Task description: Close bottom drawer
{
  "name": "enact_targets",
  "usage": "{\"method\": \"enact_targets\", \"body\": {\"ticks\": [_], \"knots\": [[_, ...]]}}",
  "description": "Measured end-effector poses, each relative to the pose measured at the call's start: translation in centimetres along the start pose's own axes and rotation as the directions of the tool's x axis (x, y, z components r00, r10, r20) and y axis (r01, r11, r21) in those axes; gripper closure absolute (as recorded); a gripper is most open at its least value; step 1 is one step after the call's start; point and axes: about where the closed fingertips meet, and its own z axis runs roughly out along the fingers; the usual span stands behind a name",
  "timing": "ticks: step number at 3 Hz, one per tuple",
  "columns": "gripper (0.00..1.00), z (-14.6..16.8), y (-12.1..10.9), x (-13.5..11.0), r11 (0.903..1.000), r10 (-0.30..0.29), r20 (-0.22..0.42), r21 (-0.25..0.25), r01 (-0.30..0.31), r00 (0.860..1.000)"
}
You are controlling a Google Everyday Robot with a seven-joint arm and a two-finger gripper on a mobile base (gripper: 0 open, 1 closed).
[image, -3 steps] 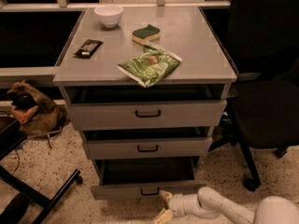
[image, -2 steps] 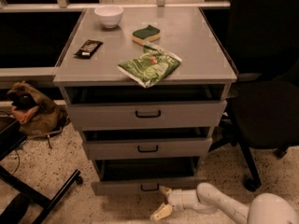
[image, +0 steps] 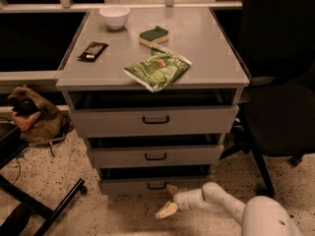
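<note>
The bottom drawer (image: pixel 123 185) is the lowest of the grey cabinet's three drawers. It has a shallow front and a small dark loop handle (image: pixel 157 186), and it stands slightly out, with a dark gap above its front. My gripper (image: pixel 169 199) is low, just in front of the drawer's front, right of the handle. It is open and holds nothing. One pale fingertip (image: pixel 172 189) is at the drawer's front and the other (image: pixel 165 211) hangs near the floor. My white arm (image: pixel 221 203) reaches in from the lower right.
The middle drawer (image: pixel 155 156) and the top drawer (image: pixel 155 120) also stand slightly out. On the cabinet top are a white bowl (image: pixel 114 16), a sponge (image: pixel 153 35), a dark bar (image: pixel 92 50) and a green bag (image: pixel 157 70). A black chair (image: pixel 280 107) is to the right, a brown bag (image: pixel 34 114) and a black stand leg (image: pixel 44 208) to the left.
The bottom drawer's front has moved back into the cabinet, and it sticks out less than before. My gripper has moved forward with it, toward the drawer's front.
</note>
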Motion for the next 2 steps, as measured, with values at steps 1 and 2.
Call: {"method": "enact_targets", "body": {"ticks": [1, 2], "knots": [[0.0, 0.67, -1.71, -0.67, 0.9998, -0.016, 0.008, 0.014, 0.016, 1.0], [0.0, 0.74, -1.91, -0.77, 0.999, -0.03, 0.02, 0.033, 0.029, 0.999]]}}
